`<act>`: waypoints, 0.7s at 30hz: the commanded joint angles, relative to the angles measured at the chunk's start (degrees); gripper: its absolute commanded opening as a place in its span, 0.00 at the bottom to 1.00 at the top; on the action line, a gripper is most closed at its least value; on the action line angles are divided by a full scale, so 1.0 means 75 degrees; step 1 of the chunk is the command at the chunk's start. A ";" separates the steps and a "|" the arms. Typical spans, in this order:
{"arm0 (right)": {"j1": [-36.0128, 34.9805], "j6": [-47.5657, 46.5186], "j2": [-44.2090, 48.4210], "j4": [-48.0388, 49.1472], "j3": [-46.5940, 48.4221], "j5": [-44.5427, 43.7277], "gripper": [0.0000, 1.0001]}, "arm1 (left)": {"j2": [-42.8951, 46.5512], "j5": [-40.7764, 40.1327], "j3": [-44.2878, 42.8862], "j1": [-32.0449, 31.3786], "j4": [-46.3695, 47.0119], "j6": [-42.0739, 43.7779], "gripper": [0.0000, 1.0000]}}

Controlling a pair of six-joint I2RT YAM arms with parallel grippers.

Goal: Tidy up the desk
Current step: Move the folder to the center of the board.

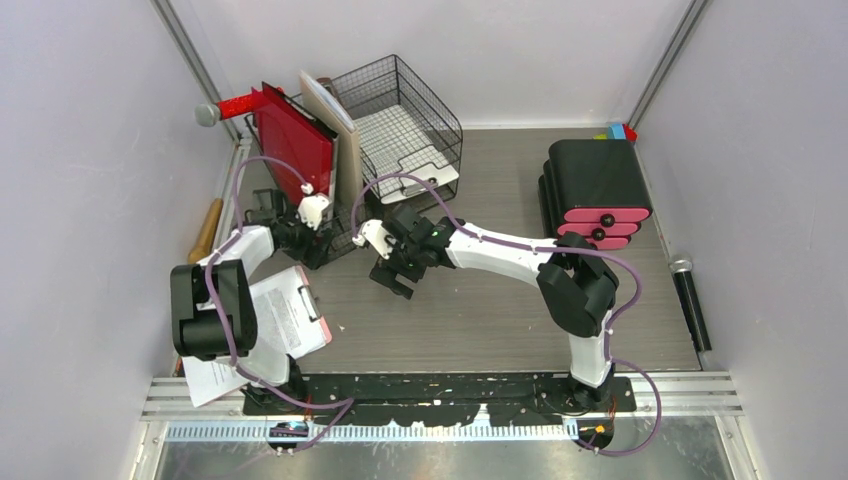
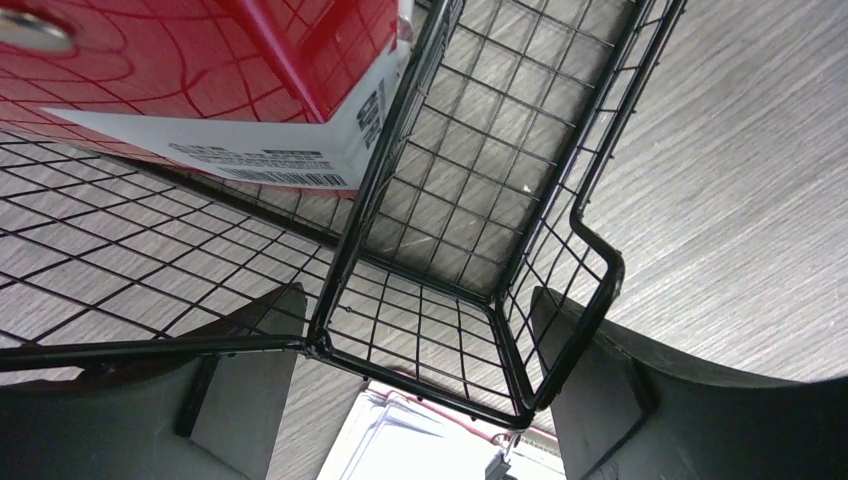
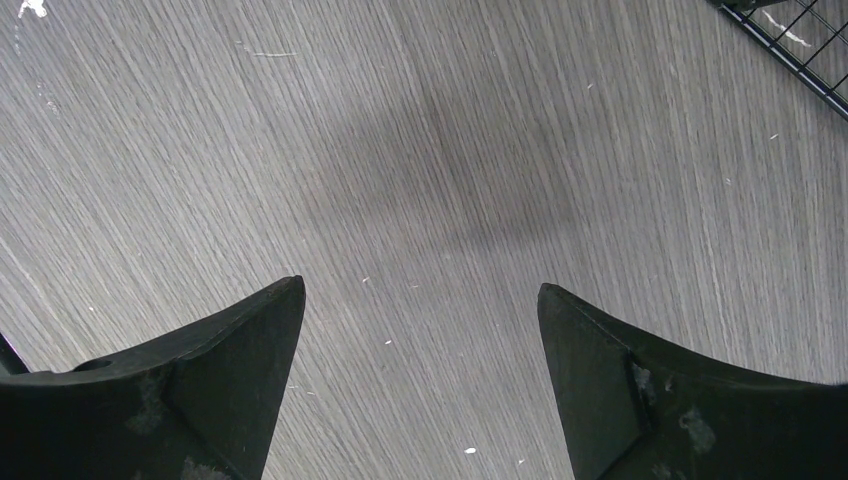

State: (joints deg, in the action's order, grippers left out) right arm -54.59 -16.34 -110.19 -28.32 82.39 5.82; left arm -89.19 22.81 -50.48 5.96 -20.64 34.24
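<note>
Left end effector [image 2: 415,300] wide open around tray [image 2: 369,200] corner

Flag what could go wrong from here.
1. The left jaws stand open astride a corner of the wire-mesh tray rack. Closing or pulling could snag the wire and drag the rack, toppling the red folder leaning in it.
2. The clipboard lies beside the left arm, its paper at the front edge of the desk. A swing might knock it off.

Grey streaked desk [image 1: 470,320], black mesh rack [image 1: 432,100], red folder [image 1: 295,140] — pink-fronted drawers [image 1: 605,214].
</note>
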 commanded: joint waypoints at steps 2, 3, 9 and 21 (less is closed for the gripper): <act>0.0013 -0.0015 0.0412 0.0172 -0.0022 -0.0032 0.93 | 0.0187 -0.0515 -0.0568 -0.0091 0.1064 -0.0003 0.88; 0.0013 -0.0028 0.0416 0.0168 -0.0031 -0.0029 0.93 | 0.0304 -0.0633 -0.0570 -0.0100 0.0842 0.0184 0.89; 0.0013 -0.0057 0.0442 0.0181 -0.0093 0.0093 0.93 | 0.1153 -0.0449 -0.0495 0.0552 -0.0888 0.1164 0.93; 0.0013 -0.0070 0.0369 0.0178 -0.0140 0.0193 0.93 | 0.0803 0.1430 -0.0471 0.2291 -0.2668 0.1932 1.00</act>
State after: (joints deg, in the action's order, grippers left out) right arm -54.59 -16.38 -110.19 -28.32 81.52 6.70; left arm -81.08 27.03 -54.48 21.52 -36.58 46.37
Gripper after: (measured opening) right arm 0.931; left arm 0.994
